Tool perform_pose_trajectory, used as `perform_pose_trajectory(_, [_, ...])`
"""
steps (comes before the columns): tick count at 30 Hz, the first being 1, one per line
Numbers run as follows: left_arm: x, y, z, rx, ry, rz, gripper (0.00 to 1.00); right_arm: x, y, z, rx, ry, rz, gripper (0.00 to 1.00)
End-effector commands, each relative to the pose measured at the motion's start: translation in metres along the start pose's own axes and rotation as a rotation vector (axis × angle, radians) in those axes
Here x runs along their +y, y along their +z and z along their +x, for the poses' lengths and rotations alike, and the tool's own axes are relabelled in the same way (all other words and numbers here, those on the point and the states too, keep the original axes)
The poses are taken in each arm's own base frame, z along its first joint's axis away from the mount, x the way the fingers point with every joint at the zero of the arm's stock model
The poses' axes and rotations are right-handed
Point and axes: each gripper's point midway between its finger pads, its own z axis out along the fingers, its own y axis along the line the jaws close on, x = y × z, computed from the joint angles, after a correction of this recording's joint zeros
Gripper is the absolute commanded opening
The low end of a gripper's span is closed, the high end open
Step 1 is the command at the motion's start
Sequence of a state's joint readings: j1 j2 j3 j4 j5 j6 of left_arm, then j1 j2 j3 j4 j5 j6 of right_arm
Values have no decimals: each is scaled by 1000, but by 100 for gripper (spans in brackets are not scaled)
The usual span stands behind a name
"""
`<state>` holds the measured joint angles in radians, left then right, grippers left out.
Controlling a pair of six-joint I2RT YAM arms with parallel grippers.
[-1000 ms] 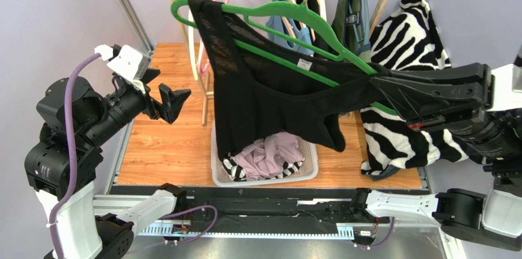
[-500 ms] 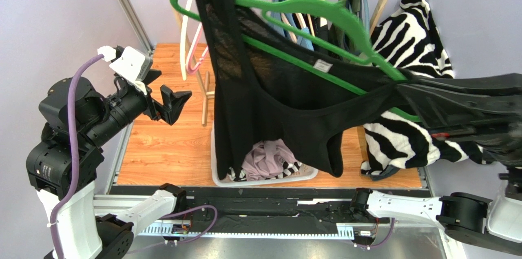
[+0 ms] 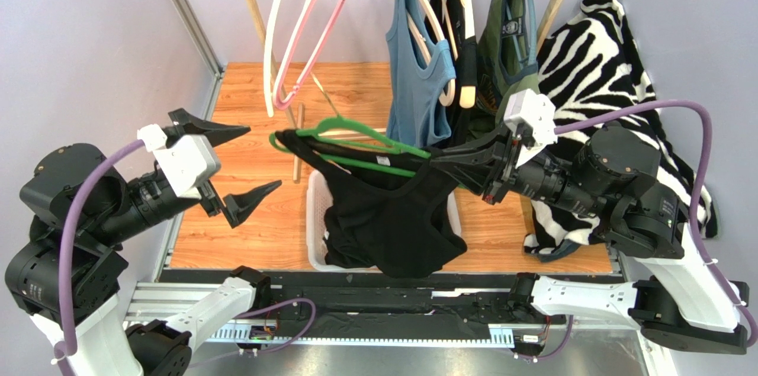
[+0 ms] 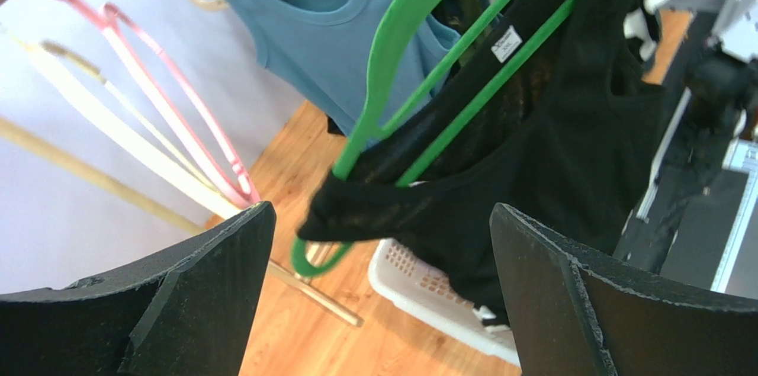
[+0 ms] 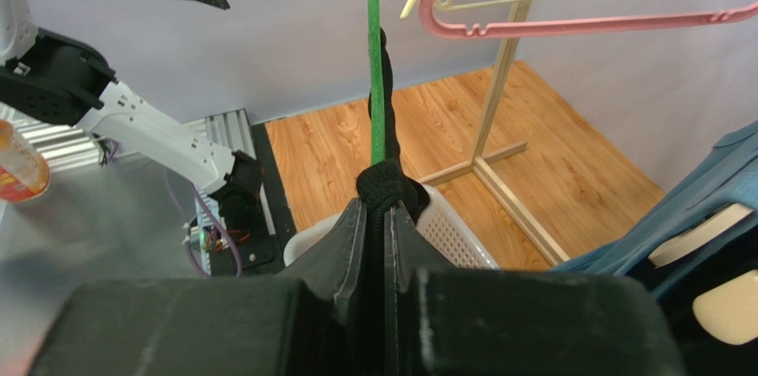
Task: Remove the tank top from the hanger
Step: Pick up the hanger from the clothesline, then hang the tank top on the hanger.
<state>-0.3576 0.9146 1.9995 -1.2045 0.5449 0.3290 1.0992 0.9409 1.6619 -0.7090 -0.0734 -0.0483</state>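
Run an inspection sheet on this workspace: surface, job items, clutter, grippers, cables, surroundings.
Surface: wooden surface, white laundry basket standing on it.
Job's things: black tank top draped on green hanger above the basket, not removed yet.
Clutter: zebra-print fabric heaped at right.
Grippers: left gripper open, empty, apart from the top; right gripper shut on the tank top at the hanger's end.
Cables: left purple cable and right purple cable loop off the arms, clear of the tank top.
Surroundings: wooden clothes rack holding pink hanger and blue tank top.
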Motion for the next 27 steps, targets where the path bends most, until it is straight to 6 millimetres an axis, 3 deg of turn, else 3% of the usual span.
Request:
perform_pose_trajectory(1, [-13, 8, 14, 26, 140, 132, 99, 19, -23, -29, -103, -5, -95, 0])
perform_pose_trajectory(7, [-30, 16, 33, 57, 195, 269, 91, 32, -29, -14, -62, 23, -165, 0])
perform_pose_trajectory(14, [-53, 13, 17, -23, 180, 416, 85, 46, -22, 1, -46, 67, -241, 0])
perform_pose_trajectory(18, [-70, 14, 15, -63, 146, 533, 81, 50, -15, 0, -60, 74, -267, 0])
perform_pose_trajectory(21, [-81, 12, 21, -68, 113, 598, 70, 51, -13, -2, -67, 72, -270, 0])
perform_pose_trajectory(27, [-88, 14, 33, -48, 65, 648, 67, 50, -14, -14, -103, 50, -267, 0])
